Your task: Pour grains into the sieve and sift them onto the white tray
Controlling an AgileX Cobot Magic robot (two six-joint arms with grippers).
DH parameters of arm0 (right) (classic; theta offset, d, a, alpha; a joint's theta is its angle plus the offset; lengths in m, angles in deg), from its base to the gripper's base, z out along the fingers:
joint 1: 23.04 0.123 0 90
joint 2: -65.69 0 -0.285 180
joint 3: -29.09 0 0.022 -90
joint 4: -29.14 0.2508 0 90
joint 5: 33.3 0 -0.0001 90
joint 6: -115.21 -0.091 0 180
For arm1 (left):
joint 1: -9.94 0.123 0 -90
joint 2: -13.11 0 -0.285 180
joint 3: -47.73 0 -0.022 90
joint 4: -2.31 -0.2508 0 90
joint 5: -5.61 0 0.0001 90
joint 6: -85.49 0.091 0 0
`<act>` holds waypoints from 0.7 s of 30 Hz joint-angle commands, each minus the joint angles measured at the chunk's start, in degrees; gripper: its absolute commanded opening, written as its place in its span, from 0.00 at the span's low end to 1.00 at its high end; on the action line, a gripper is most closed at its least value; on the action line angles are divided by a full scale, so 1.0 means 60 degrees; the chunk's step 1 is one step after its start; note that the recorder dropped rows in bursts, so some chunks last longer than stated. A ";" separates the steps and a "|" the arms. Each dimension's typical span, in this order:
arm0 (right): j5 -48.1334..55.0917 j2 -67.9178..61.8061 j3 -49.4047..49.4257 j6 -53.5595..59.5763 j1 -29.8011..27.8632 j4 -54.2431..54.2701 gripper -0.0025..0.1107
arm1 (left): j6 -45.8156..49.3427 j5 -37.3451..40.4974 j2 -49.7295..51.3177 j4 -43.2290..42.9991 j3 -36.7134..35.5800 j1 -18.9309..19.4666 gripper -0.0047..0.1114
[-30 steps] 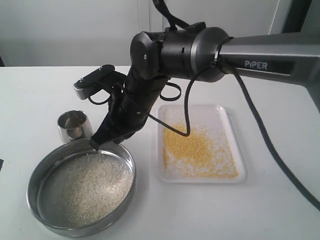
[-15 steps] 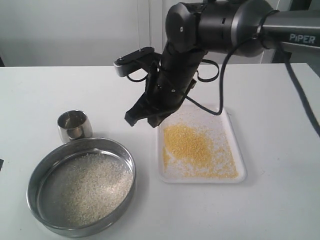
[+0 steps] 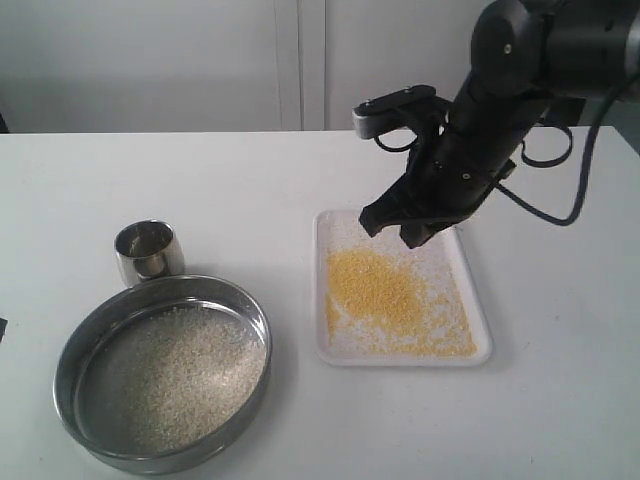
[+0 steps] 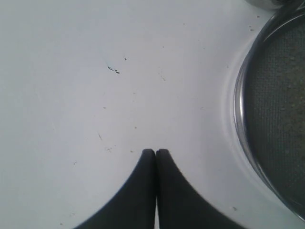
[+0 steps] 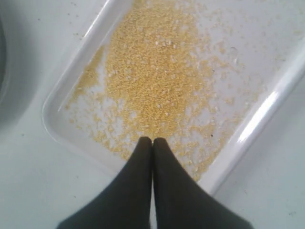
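The sieve point(image 3: 262, 330), a wide steel ring, rests on the table at the near left with pale rice-like grains point(image 3: 175, 375) on its mesh. To its right lies the white tray point(image 3: 400, 360), covered with yellow millet-like grains point(image 3: 385, 290). My right gripper point(image 3: 392, 232) hangs shut and empty over the tray's far end. In the right wrist view it point(image 5: 152, 140) points at the yellow grains point(image 5: 152, 71) inside the tray's rim point(image 5: 71, 90). My left gripper point(image 4: 156, 151) is shut, empty, over bare table beside the sieve's rim point(image 4: 238, 114); it is outside the exterior view.
A small rounded steel cup point(image 3: 148, 250) stands upright just behind the sieve. The right arm and its cables point(image 3: 540, 90) reach in from the upper right. A white wall runs behind the table.
My right gripper has left the sieve's far rim, risen and swung right to above the tray's far end. Sieve, cup and tray have stayed put.
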 commanded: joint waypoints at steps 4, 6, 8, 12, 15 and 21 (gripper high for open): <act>-0.0179 0.0641 0.0563 -0.0013 -0.0807 -0.0148 0.02 | -0.0008 0.0115 -0.0084 0.0013 -0.0065 0.0015 0.04; -0.0179 0.0778 0.0705 0.0004 -0.1036 -0.0166 0.02 | -0.0008 0.0115 -0.0084 0.0013 -0.0065 0.0015 0.04; -0.0179 0.0905 0.0863 0.0028 -0.1296 -0.0183 0.02 | -0.0008 0.0115 -0.0084 0.0013 -0.0065 0.0015 0.04; -0.0204 0.1203 0.1186 0.0028 -0.1786 -0.0208 0.02 | -0.0008 0.0115 -0.0084 0.0013 -0.0065 0.0015 0.04; -0.0247 0.1506 0.1419 0.0070 -0.2118 -0.0243 0.02 | -0.0008 0.0115 -0.0084 0.0013 -0.0065 0.0015 0.04; -0.1098 0.2517 0.2229 0.0070 -0.2316 -0.0593 0.02 | -0.0008 0.0115 -0.0084 0.0013 -0.0065 0.0015 0.04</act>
